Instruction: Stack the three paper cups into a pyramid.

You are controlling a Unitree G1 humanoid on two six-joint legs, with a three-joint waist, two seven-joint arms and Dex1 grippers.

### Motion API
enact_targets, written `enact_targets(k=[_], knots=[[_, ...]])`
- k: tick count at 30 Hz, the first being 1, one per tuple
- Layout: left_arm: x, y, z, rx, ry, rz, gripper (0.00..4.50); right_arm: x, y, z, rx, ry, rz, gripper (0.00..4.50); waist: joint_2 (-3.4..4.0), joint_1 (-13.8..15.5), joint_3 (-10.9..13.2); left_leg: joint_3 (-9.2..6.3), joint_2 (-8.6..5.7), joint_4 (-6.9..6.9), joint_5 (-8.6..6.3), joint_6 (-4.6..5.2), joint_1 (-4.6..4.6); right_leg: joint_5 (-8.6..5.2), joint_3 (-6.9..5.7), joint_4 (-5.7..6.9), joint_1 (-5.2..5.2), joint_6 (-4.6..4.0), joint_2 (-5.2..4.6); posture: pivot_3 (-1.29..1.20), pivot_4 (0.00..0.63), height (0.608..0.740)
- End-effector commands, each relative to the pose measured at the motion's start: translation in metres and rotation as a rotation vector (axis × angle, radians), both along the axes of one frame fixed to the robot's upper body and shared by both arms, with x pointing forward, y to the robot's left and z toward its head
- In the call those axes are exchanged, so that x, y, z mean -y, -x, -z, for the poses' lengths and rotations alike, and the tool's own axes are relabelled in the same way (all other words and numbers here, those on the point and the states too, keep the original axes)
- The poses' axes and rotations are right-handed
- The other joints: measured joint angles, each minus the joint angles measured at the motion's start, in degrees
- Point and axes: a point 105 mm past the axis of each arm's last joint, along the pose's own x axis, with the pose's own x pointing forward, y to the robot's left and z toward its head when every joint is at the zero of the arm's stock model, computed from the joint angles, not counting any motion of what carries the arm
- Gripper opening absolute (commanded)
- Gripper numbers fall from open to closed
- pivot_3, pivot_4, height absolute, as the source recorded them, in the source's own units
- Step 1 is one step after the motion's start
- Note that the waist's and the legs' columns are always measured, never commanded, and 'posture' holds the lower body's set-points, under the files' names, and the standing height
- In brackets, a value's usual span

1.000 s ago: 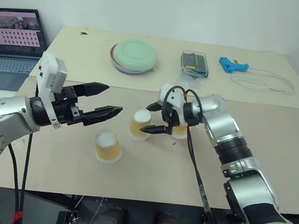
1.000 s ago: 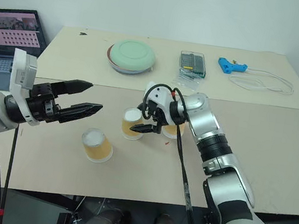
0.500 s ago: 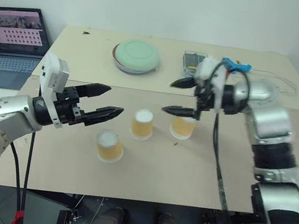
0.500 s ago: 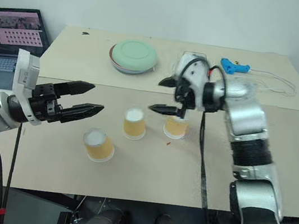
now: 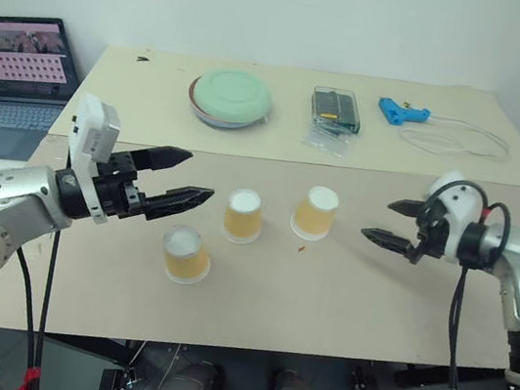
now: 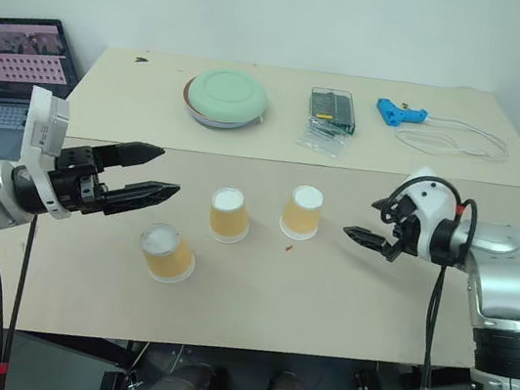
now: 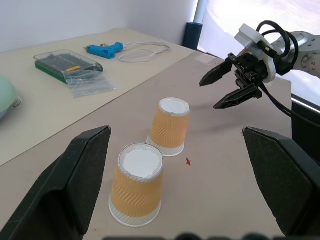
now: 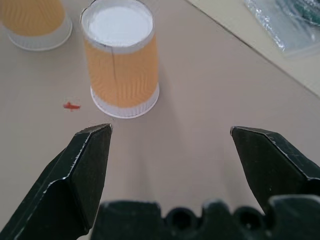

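Three paper cups on the bench (image 5: pixel 343 297), all upside down, none stacked: one nearest (image 5: pixel 186 254), one mid (image 5: pixel 243 215), one rightmost (image 5: pixel 315 212), standing apart. Two claws, both spread and empty: left claw (image 5: pixel 188 175) hovering left of the cups, right claw (image 5: pixel 386 222) to their right, apart from them. Farther back, one green bowl (image 5: pixel 233 98), one blue glue gun (image 5: pixel 404 112), one laptop (image 5: pixel 18 68). Small red speck (image 8: pixel 71 106) beside the rightmost cup, plainest from the right wrist.

The three paper cups (image 5: pixel 243 215) have ribbed, matt orange sides; the table (image 5: pixel 343 297) looks like matt beige board, the gripper fingers (image 8: pixel 87 165) matt black plastic.
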Motion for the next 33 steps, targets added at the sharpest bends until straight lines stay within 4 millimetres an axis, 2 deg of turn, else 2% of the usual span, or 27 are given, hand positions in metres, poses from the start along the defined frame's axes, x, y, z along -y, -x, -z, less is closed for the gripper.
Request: enact_targets(k=[1,18,33], knots=[[-0.002,0.004,-0.013,0.053,-0.015,-0.002,4.50,-0.019,-0.003,-0.013,0.079,-0.018,-0.053,4.43,0.00,0.2,0.0,0.01,0.02,0.00,0.00,0.00,0.00,0.01,0.00,-0.01,-0.01,-0.02,0.02,0.00,0.150,0.739],[-0.005,0.010,-0.016,0.067,-0.026,-0.031,4.50,-0.060,-0.016,-0.021,0.111,-0.103,-0.128,4.43,-0.01,0.5,0.0,0.03,0.08,0.00,-0.02,0.02,-0.02,0.10,0.00,-0.09,-0.03,-0.08,0.13,0.00,0.150,0.739],[-0.006,0.012,-0.016,0.067,-0.028,-0.044,4.50,-0.071,-0.026,-0.012,0.077,-0.126,-0.169,4.43,-0.01,0.5,0.0,0.13,0.36,0.00,-0.05,-0.06,0.01,0.23,0.14,-0.14,-0.05,-0.28,0.45,0.00,0.150,0.739]])
